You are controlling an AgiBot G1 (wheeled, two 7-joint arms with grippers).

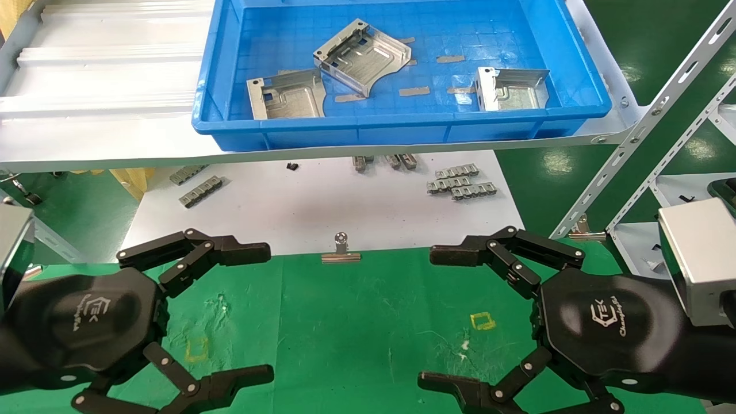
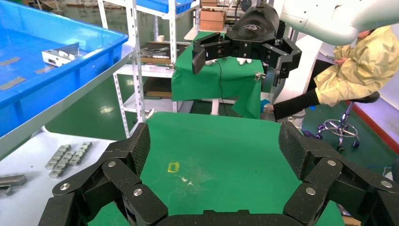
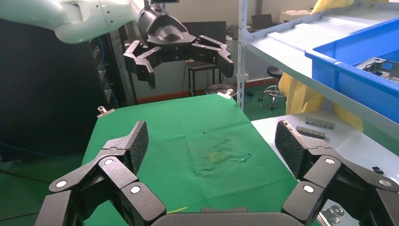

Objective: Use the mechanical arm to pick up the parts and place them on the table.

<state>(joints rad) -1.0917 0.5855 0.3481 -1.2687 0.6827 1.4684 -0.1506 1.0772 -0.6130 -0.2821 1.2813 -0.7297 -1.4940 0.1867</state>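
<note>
Three silver brackets lie in the blue tray on the upper shelf: one at its left, one in the middle tilted up on the first, one at its right. The right one also shows in the left wrist view. My left gripper and right gripper hover low over the green cloth table, facing each other, both wide open and empty. Each wrist view shows its own open jaws over bare cloth, the left gripper and the right gripper.
Grey ridged clip strips lie on the white tabletop under the shelf, more at its right. A binder clip pins the cloth's far edge. Flat grey strips lie in the tray. A slotted metal rack stands at right.
</note>
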